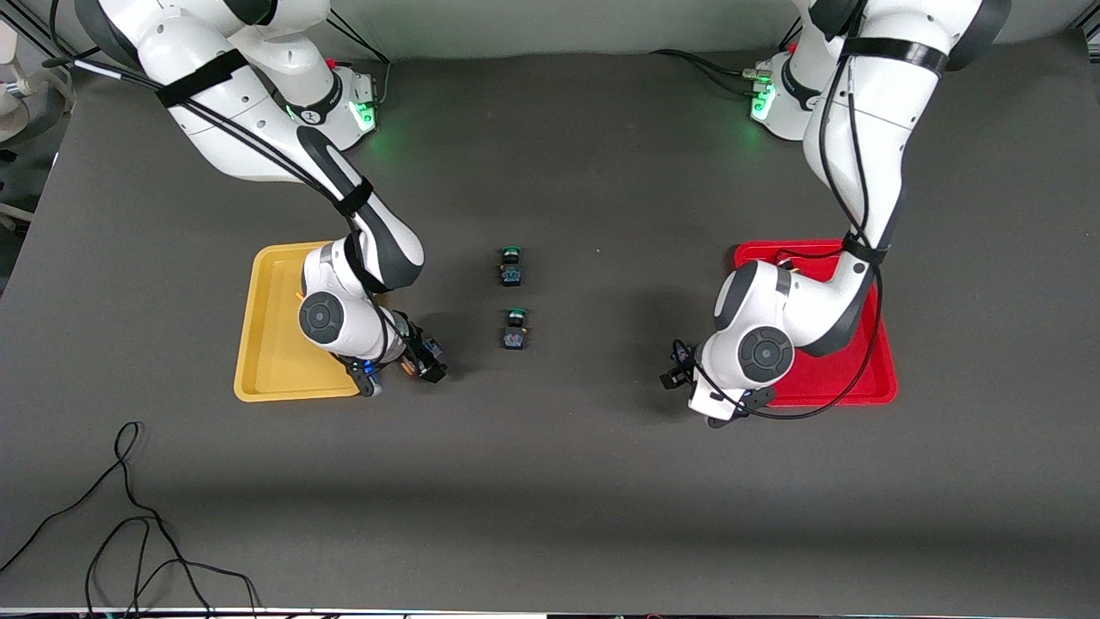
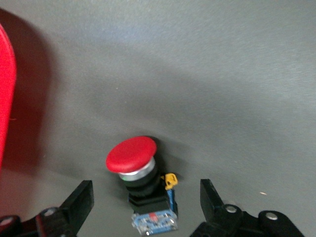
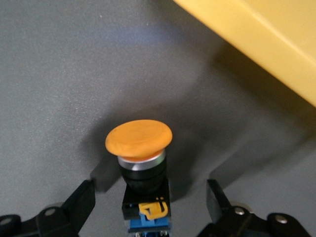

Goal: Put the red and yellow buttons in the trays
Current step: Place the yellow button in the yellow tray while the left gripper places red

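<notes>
A red-capped button (image 2: pixel 131 154) stands on the dark table between the fingers of my left gripper (image 2: pixel 147 190), which is open with a gap on each side. This gripper (image 1: pixel 677 371) is low beside the red tray (image 1: pixel 868 387), whose rim (image 2: pixel 6 89) also shows in the left wrist view. An orange-yellow-capped button (image 3: pixel 138 138) stands between the fingers of my right gripper (image 3: pixel 150 190), also open and not touching it. That gripper (image 1: pixel 425 359) is low beside the yellow tray (image 1: pixel 258 344), whose wall (image 3: pixel 266 44) is close by.
Two green-capped buttons (image 1: pixel 510 265) (image 1: pixel 515 329) lie in the middle of the table between the two arms. A loose black cable (image 1: pixel 129 516) curls over the table near the front camera at the right arm's end.
</notes>
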Available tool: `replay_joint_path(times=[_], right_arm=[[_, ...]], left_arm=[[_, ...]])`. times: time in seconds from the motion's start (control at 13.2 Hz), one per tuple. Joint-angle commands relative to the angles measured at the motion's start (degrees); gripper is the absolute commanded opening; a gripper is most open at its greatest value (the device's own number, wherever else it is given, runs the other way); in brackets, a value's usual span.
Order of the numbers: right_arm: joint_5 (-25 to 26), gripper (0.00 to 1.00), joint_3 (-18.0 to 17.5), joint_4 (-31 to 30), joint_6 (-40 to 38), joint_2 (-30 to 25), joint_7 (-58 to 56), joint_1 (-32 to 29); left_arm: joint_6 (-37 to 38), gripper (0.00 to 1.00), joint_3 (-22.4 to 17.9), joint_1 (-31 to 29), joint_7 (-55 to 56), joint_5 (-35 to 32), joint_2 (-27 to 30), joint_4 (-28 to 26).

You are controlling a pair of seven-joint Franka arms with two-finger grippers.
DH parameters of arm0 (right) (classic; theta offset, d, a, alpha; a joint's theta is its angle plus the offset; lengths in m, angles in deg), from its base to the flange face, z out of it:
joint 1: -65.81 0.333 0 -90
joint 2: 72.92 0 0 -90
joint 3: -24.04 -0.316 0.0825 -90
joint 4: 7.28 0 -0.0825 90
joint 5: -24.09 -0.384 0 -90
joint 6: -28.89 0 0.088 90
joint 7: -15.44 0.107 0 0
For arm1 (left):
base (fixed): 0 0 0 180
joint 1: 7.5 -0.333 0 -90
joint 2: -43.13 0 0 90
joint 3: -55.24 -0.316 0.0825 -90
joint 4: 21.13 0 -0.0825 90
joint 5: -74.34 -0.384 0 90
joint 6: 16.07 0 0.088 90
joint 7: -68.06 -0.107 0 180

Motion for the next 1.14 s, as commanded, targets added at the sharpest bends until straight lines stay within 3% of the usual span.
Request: replay_joint_path(times=[0.0, 0.08, 0.15, 0.23, 0.3, 0.45, 0.61, 0.68, 0.91, 1.06], right_arm=[[2.03, 0.64, -0.12, 0.67, -0.23, -0.35, 1.11, -0.15], [2.29, 0.38, -0.12, 0.76, -0.67, -0.61, 1.11, -0.24], [2.3, 0.21, -0.12, 0.76, -0.93, -1.05, 0.84, -0.32], [2.3, 0.12, -0.12, 0.76, -0.93, -1.49, 0.67, -0.41], [2.3, 0.06, -0.12, 0.76, -1.54, -2.28, 0.49, -0.5], [2.3, 0.0, 0.14, 1.11, -6.88, -4.73, -3.7, -1.98], [1.95, 0.0, 0.75, 1.11, -11.72, -8.16, -8.89, -3.92], [1.68, 0.0, 2.23, 1.03, -14.18, -10.44, -11.44, -4.1], [0.29, 0.0, 8.81, -2.03, -19.03, -17.47, -22.05, -4.19], [-6.28, 0.0, 14.44, -6.95, -18.69, -21.17, -35.04, -4.1]], left_arm=[[-0.75, 0.45, -0.52, 0.49, 1.34, -0.79, 1.71, -1.74], [-0.66, 0.32, -0.52, 0.49, 1.34, -0.79, 1.79, -1.83], [-0.22, 0.1, -0.52, 0.32, 1.26, -0.79, 2.14, -2.0], [0.48, 0.0, -0.52, 0.23, 1.17, -0.79, 3.28, -1.91], [2.92, 0.0, -0.52, -0.21, 0.91, -0.79, 5.29, -1.48], [17.02, 0.0, -0.78, -2.05, -1.54, -0.79, 9.25, 3.5], [33.28, 0.0, -0.69, -5.55, -7.42, -0.53, 12.41, 10.27], [38.83, 0.0, -0.69, -7.66, -10.67, -0.53, 15.47, 11.09], [45.74, 0.0, -0.87, -14.77, -23.57, -0.53, 28.82, 3.84], [39.63, 0.0, -0.96, -17.78, -29.66, -0.53, 33.95, -6.17]])
